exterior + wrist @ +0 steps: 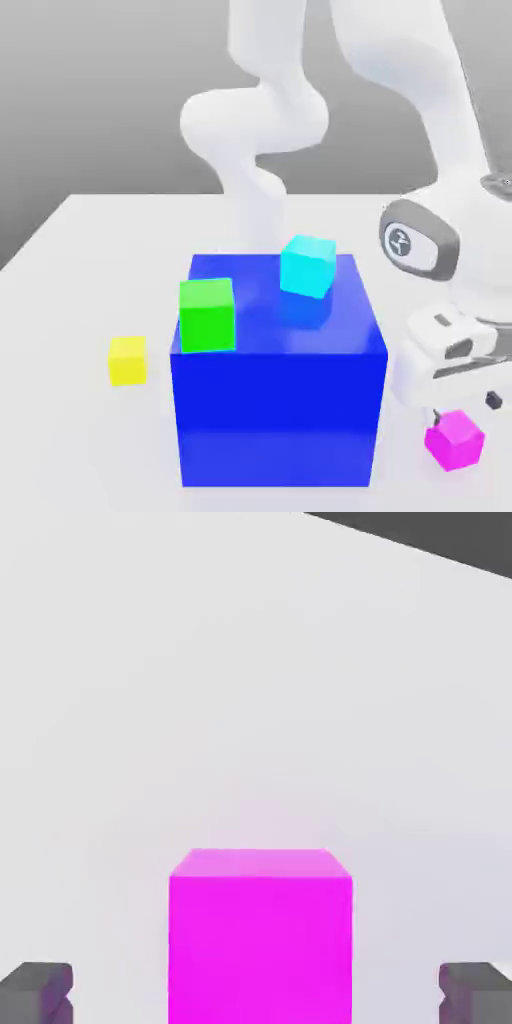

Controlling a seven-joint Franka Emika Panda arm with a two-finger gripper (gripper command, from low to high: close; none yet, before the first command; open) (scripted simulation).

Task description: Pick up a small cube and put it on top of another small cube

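I am holding the gripper [256, 994] wide open around the magenta cube [260, 942], fingers not touching it, the green cube [207, 315] resting on the big blue cube [278, 400].

No letters, words, brand names or numbers can be read. The one sign is a logo on the arm [440, 225], at the exterior view's right: a dark ring around a small dark figure, set on a pale oval panel [424, 243] with a grey border. The figure's finer shape cannot be made out.
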